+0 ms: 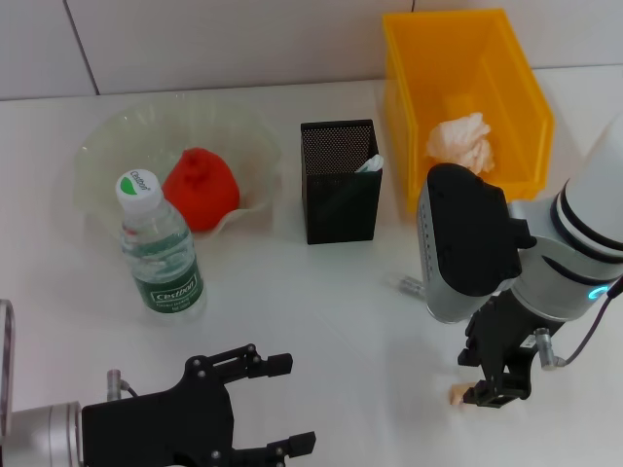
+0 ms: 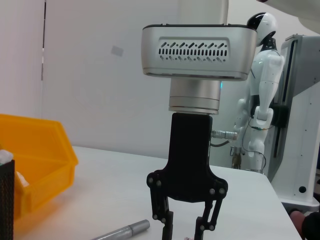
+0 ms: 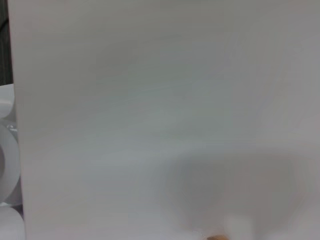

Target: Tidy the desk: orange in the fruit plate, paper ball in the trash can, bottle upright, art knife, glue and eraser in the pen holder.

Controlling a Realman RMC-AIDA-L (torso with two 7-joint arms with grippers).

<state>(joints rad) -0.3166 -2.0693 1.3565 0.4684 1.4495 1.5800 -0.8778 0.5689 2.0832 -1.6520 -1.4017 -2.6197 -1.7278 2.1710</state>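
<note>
My right gripper point(image 1: 497, 392) points down at the table near the front right, open, fingers point(image 2: 167, 229) a little apart. A small tan eraser point(image 1: 458, 394) lies on the table by its tips and shows as a sliver point(image 3: 215, 237) in the right wrist view. The silver art knife point(image 2: 122, 231) lies beside it, mostly hidden under my arm, one end point(image 1: 412, 285) poking out. The orange point(image 1: 201, 189) sits in the fruit plate point(image 1: 107, 146). The bottle point(image 1: 159, 248) stands upright. The paper ball point(image 1: 461, 143) lies in the yellow trash can point(image 1: 526, 88). My left gripper point(image 1: 292, 404) rests open at the front.
The black mesh pen holder point(image 1: 340, 185) stands mid-table with a white item point(image 1: 370, 163) sticking up inside. A white humanoid robot point(image 2: 262, 95) stands beyond the table's end.
</note>
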